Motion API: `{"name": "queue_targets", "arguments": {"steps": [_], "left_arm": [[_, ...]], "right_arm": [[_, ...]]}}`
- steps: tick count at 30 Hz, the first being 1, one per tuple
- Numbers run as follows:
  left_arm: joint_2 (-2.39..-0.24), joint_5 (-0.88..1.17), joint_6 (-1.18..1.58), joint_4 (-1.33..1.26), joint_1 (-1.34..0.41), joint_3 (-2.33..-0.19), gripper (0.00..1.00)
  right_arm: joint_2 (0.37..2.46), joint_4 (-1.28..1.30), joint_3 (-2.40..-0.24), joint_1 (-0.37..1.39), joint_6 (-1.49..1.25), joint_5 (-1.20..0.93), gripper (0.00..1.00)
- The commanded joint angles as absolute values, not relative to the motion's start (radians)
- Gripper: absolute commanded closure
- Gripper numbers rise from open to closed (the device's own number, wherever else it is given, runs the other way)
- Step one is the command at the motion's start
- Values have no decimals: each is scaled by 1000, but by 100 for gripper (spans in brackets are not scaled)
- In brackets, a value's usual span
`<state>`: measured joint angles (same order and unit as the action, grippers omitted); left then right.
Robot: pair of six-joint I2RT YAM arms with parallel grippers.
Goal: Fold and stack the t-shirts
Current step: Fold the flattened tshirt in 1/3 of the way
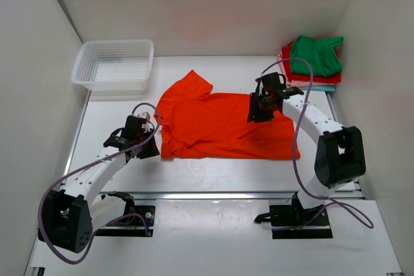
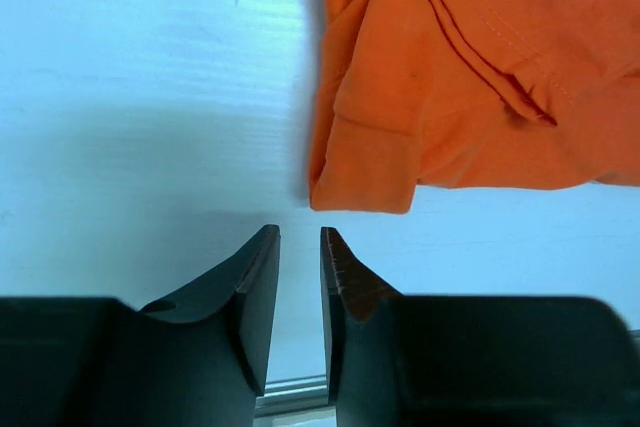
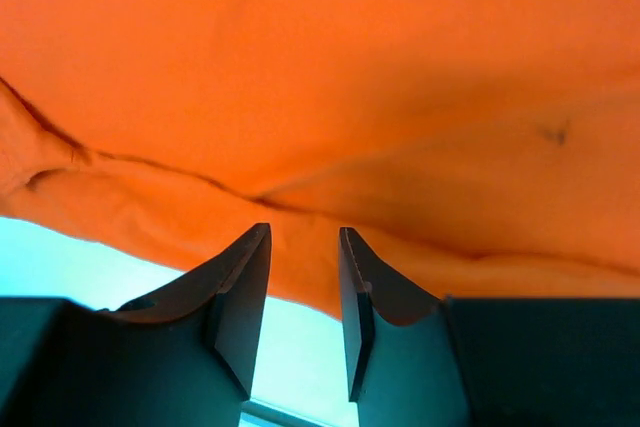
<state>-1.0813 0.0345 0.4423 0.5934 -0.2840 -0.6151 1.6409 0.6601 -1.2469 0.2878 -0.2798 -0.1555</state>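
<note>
- Two grippers slightly spread, pinching nothing.
- Left gripper (image 2: 298, 233) just beside orange shirt (image 1: 220, 124) sleeve.
- Right gripper (image 3: 303, 230) low over shirt.
- Folded shirts (image 1: 314, 63) stacked far right.

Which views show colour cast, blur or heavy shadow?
Top external: evenly lit and sharp. Left wrist: the table is tinted blue, and the left edge of the orange t-shirt looks soft. Right wrist: the shirt fills most of the frame, shadowed in places and slightly soft.

Orange t-shirt (image 1: 220, 124) spread on table (image 1: 213, 172); folded t-shirts (image 1: 314, 63) stacked at far right; white mesh basket (image 1: 115, 63) set far left.
</note>
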Motion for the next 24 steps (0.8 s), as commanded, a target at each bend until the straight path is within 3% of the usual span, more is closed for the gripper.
{"name": "queue_targets", "arguments": {"steps": [1, 4, 9, 24], "left_arm": [[-1029, 41, 531, 543, -276, -578, 64], [-1019, 161, 604, 444, -226, -499, 65], [-1005, 94, 686, 330, -294, -411, 60], [-1003, 81, 739, 150, -279, -356, 59]], "right_arm": [[1537, 606, -1132, 250, -360, -169, 70], [1480, 581, -1072, 229, -380, -199, 70], [1408, 575, -1019, 175, -374, -218, 71], [1348, 572, -858, 66, -379, -226, 67]]}}
